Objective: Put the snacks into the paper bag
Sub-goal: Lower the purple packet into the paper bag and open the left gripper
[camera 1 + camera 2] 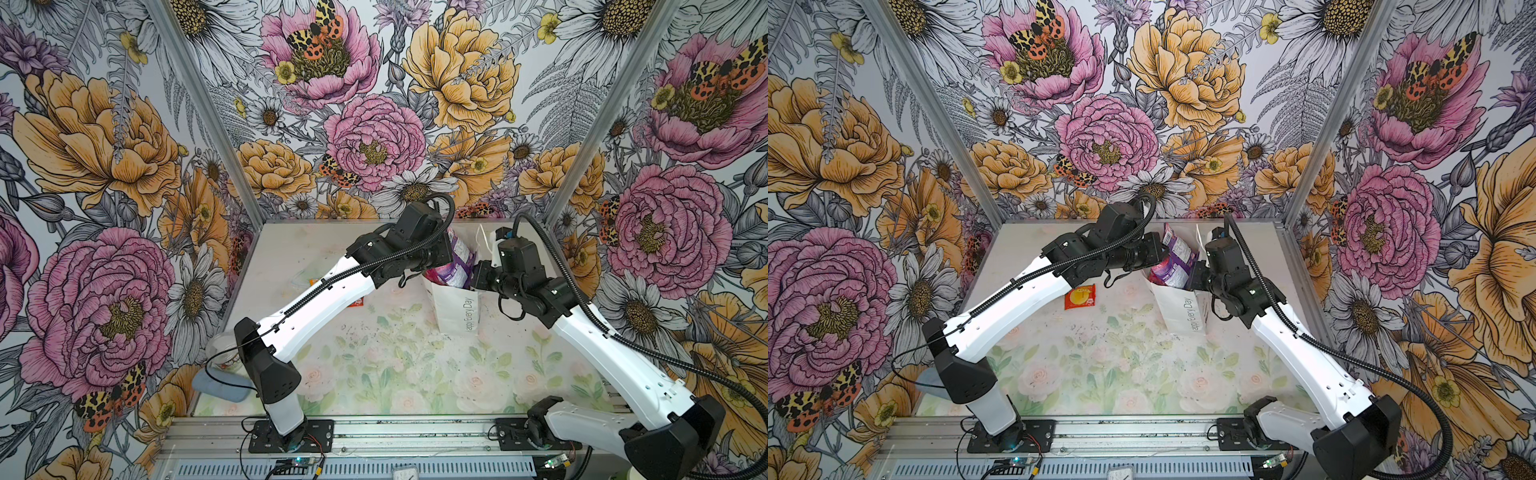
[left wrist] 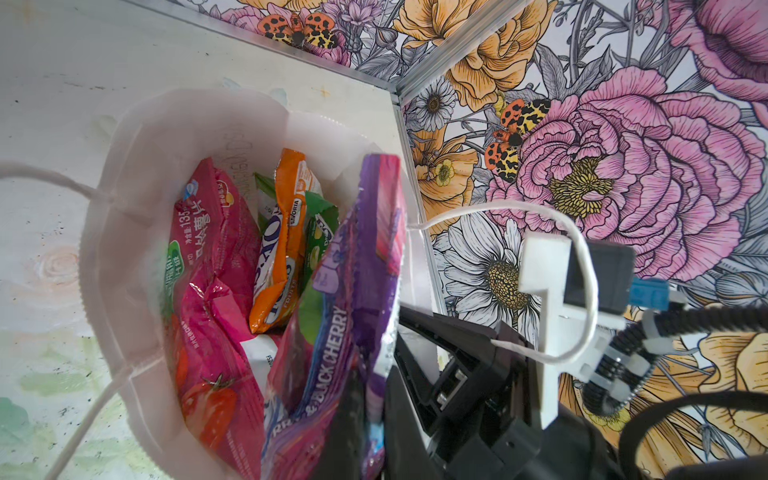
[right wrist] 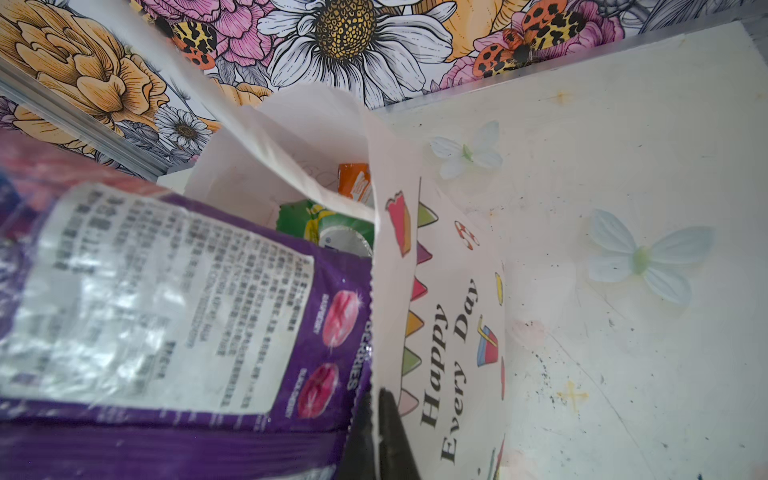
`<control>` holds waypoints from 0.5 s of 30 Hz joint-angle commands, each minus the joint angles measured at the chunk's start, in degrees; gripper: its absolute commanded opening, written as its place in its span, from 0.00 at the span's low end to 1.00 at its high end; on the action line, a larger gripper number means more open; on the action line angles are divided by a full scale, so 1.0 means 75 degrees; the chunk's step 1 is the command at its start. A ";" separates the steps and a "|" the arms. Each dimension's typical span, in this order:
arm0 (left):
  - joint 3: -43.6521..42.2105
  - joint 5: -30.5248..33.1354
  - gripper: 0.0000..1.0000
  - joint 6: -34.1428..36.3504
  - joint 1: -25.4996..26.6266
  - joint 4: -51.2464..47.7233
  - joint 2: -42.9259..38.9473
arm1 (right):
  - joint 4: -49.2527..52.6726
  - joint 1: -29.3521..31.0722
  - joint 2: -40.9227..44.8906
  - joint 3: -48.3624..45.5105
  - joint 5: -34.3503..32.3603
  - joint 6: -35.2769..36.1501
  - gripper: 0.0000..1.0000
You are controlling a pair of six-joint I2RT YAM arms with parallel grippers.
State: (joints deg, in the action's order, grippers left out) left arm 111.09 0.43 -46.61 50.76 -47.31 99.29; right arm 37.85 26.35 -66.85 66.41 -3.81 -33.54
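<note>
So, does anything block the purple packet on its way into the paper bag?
Nothing visible. The paper bag is open; the right gripper pinches its rim. Inside, the pink packet and orange packet lie beside the purple packet.

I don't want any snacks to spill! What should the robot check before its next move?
1. Purple packet firmly pinched by the left gripper: ok.
2. Paper bag held open, with the right gripper pinching its rim: ok.
3. Purple packet fully inside the bag: not ok. In both top views much of it sticks out above the rim.
4. Enough room below it: cannot tell. The pink packet and orange packet already fill much of the bag.
5. All snacks packed: not ok. A red packet lies on the table.
</note>
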 commanded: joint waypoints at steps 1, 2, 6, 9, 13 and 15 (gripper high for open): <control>0.0261 -0.0091 0.00 -0.0044 0.0168 0.0252 0.0255 | -0.0511 0.0093 0.0080 0.0286 -0.0007 0.0088 0.00; 0.0257 -0.0080 0.00 -0.0054 0.0224 0.0249 0.0340 | -0.0511 0.0095 0.0095 0.0286 -0.0020 0.0107 0.00; 0.0276 -0.0078 0.00 -0.0078 0.0377 0.0232 0.0593 | -0.0511 0.0085 0.0079 0.0286 -0.0028 0.0102 0.00; 0.0416 -0.0109 0.00 -0.0045 0.0459 0.0128 0.1103 | -0.0511 0.0086 0.0055 0.0307 -0.0024 0.0107 0.00; 0.0738 -0.0232 0.00 0.0058 0.0531 -0.0103 0.1655 | -0.0511 0.0085 0.0019 0.0344 -0.0019 0.0119 0.00; 0.0906 -0.0343 0.00 0.0097 0.0544 -0.0221 0.1950 | -0.0505 0.0086 -0.0003 0.0350 -0.0018 0.0114 0.00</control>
State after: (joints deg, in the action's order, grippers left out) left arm 116.09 0.01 -46.59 54.35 -47.42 111.39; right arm 37.98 26.28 -66.96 66.43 -5.06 -33.50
